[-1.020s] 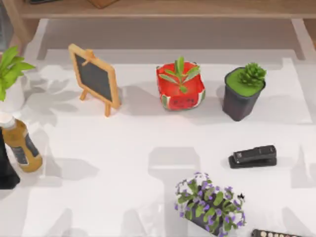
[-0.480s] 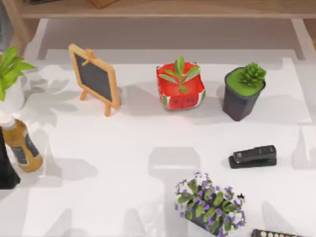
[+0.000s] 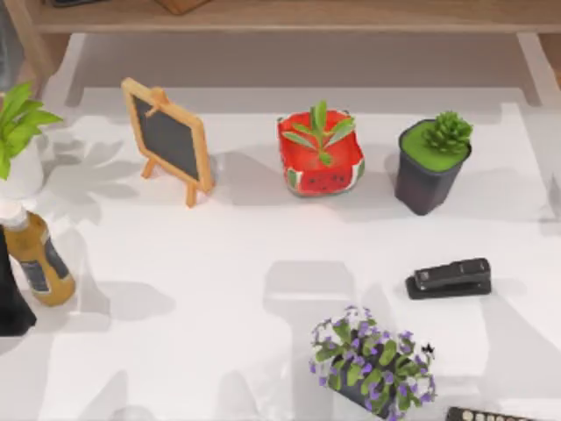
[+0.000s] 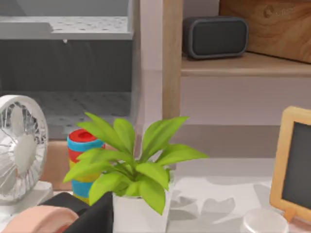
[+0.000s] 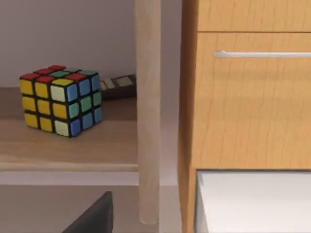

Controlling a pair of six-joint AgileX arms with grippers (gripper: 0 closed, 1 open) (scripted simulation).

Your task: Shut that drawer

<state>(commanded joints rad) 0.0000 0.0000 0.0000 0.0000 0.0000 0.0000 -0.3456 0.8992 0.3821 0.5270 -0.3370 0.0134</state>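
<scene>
**K:** Right gripper state: cannot tell, open or closed. I get a dark wedge of it low in the right wrist view. It's facing the drawer.

**M:** Where's the drawer?

**K:** Drawer is the wood front just beside the post. On the other side of that post is the shelf with the cube. The handle is a thin metal bar across the upper part of the front. I can't tell from this angle how far out the drawer sits.

**M:** How will it handle?

**K:** My read is a rigid panel that won't flex. It probably runs on slides, so low to moderate resistance with a hard stop at the end. It's not fragile.

**M:** Grab the handle?

**K:** No need, since closing is a push. The bar looks slick and thin, so it makes a poor contact. I'd press on the flat wood below the handle, near mid-width, so the drawer doesn't rack. Push straight along the slide, no sideways load.

**M:** Hazards?

**K:** The post is close to the drawer's edge, so keep the approach clear of it.

**M:** Left arm?

**K:** Left gripper is idle at the table's left, near the plant and fan. I cannot tell its state either.
</scene>
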